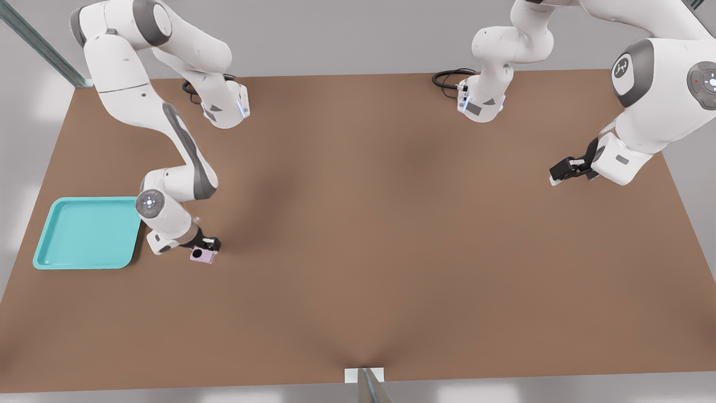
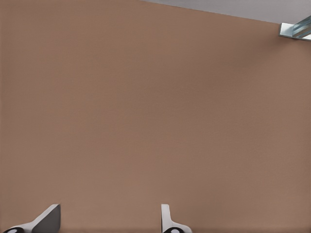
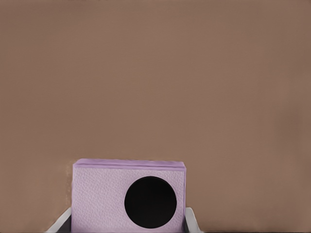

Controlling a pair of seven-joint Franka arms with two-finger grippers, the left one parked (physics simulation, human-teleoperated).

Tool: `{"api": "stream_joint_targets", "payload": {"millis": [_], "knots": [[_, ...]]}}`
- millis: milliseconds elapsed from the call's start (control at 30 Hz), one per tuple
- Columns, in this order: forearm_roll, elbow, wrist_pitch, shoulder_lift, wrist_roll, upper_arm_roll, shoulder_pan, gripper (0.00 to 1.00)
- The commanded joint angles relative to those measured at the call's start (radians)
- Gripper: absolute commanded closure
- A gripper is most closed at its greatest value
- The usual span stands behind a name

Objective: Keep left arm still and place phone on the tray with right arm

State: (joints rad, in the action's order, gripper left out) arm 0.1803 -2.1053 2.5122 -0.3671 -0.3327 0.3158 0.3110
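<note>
Closed on the side edges of the small pale lilac-pink phone, the right arm's black two-finger gripper is seen just beside the shallow turquoise plastic tray. Stiff, light, likely slippery: its edges are best pinched.

Lilac phone, black lens up, clamped in pincer just beside empty turquoise tray.

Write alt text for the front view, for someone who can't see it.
The right arm's gripper holds a small lilac phone on or just above the brown table, beside an empty turquoise tray at the front view's left. The phone is not on the tray yet.
</note>
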Motion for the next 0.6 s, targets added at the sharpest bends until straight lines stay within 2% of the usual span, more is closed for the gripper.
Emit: {"api": "stream_joint_targets", "payload": {"millis": [0,167,267,333,400,500,567], "knots": [[0.002,-0.018,-0.035,0.013,0.483,0.000,0.098,0.24],[-0.027,-0.021,-0.032,0.030,0.938,-0.004,0.402,0.24],[-0.030,0.014,-0.027,0.001,1.077,-0.007,0.501,0.24],[-0.030,0.041,-0.023,-0.038,1.118,-0.040,0.499,0.24],[-0.033,0.050,-0.021,-0.061,1.115,-0.046,0.499,0.00],[-0.033,0.073,-0.023,-0.069,1.107,-0.052,0.488,0.00],[-0.099,0.120,-0.120,0.004,1.031,-0.053,0.383,0.00]]}}
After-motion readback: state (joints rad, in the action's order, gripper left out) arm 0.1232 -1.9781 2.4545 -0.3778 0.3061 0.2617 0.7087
